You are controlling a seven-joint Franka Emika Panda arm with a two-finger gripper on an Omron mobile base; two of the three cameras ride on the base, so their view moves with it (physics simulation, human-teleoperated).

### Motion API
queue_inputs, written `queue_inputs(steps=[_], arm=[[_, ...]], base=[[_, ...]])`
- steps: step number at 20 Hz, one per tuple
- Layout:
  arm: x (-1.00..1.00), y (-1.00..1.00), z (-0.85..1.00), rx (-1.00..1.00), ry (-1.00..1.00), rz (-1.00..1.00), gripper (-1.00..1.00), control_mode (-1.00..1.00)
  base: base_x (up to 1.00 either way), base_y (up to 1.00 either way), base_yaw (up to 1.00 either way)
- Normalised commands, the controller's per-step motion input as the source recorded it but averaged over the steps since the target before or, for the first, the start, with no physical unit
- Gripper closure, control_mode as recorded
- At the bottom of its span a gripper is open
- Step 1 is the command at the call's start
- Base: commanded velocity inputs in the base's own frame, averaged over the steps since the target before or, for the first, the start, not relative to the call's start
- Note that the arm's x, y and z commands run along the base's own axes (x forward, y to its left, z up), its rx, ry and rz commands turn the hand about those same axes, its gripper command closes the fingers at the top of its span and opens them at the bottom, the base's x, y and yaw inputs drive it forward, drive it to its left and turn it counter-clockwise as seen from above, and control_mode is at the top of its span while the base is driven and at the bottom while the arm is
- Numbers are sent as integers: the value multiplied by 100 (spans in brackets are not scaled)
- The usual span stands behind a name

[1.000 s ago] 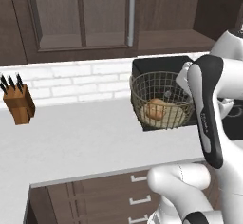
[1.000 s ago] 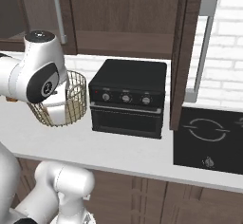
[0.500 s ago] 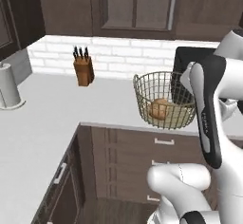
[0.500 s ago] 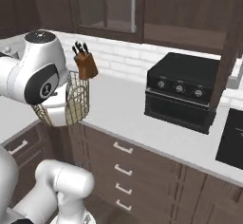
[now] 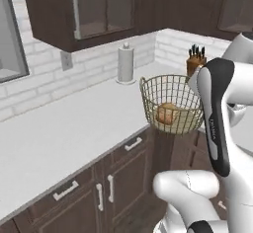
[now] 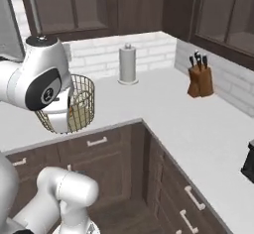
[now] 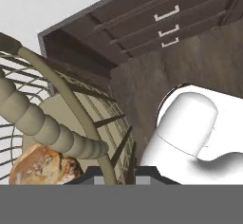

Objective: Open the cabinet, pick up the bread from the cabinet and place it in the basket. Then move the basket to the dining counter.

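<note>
The wire-mesh basket (image 5: 170, 103) hangs in the air by the worktop's front edge, carried by my arm. The golden-brown bread (image 5: 167, 113) lies on its beige base. In the hand view my gripper (image 7: 115, 173) is shut on the basket's rim (image 7: 71, 99), and the bread (image 7: 40, 166) shows below it at the lower left. From the right base view my white hand covers part of the basket (image 6: 82, 104). A dark wall cabinet (image 5: 94, 10) with glass doors and a silver bar handle hangs above the counter. The dining counter is out of view.
A paper towel roll (image 5: 125, 64) stands by the white brick wall and a knife block (image 6: 200, 77) sits in the corner. The pale L-shaped worktop (image 5: 59, 133) runs over brown drawers (image 6: 188, 198). A black appliance edge (image 6: 249, 161) shows at far right.
The whole picture has swung sideways, so the base has turned. The knife block and paper towel roll came into view. The basket with the bread stays held the same way.
</note>
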Motion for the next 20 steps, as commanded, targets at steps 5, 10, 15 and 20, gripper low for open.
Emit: queue_inputs(steps=[5, 10, 15, 20], arm=[[0, 0, 0, 0, 0, 0, 100, 100], [0, 0, 0, 0, 0, 0, 100, 100], [0, 0, 0, 0, 0, 0, 100, 100], [0, 0, 0, 0, 0, 0, 100, 100]], base=[[-8, 0, 100], [-9, 0, 100], [-10, 0, 100], [-12, 0, 100]])
